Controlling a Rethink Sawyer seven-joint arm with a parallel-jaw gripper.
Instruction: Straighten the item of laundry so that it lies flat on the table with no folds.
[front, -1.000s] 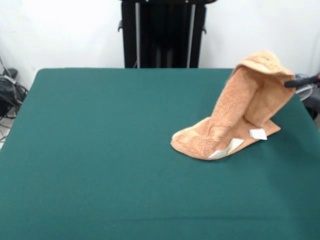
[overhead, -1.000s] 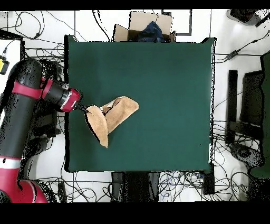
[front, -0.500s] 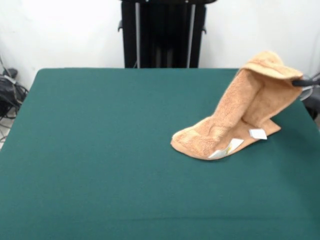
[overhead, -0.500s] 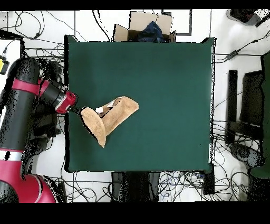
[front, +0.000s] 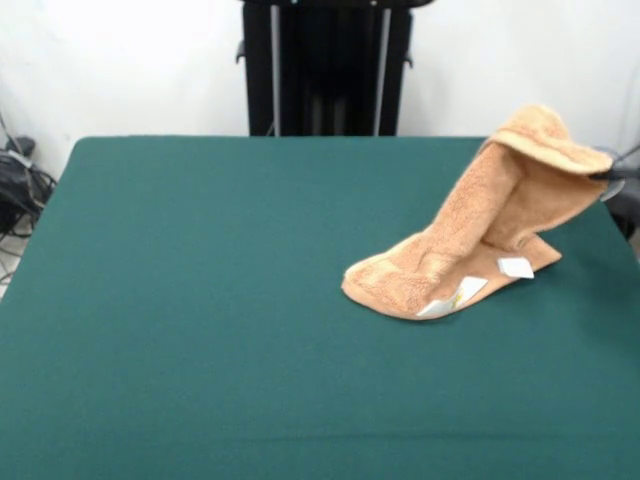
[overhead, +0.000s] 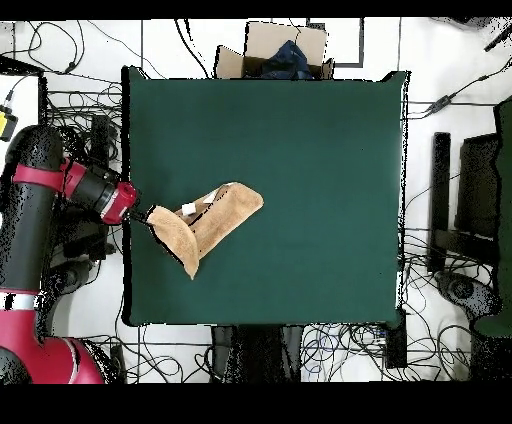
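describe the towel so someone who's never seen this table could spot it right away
Look at the big dark green table: the towel is the only cloth on it, an orange-tan terry piece toward one side edge. One end lies on the felt with small white tags showing, while the other end is lifted into a peak at the table's edge, where the gripper meets it.

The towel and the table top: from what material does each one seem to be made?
The towel looks like terry cloth: a soft, matte orange-tan fabric with a fuzzy looped pile, and it drapes limply where the gripper lifts one end. The table top seems covered in dark green felt or similar cloth: flat, even and without shine. What lies under that cover cannot be seen.
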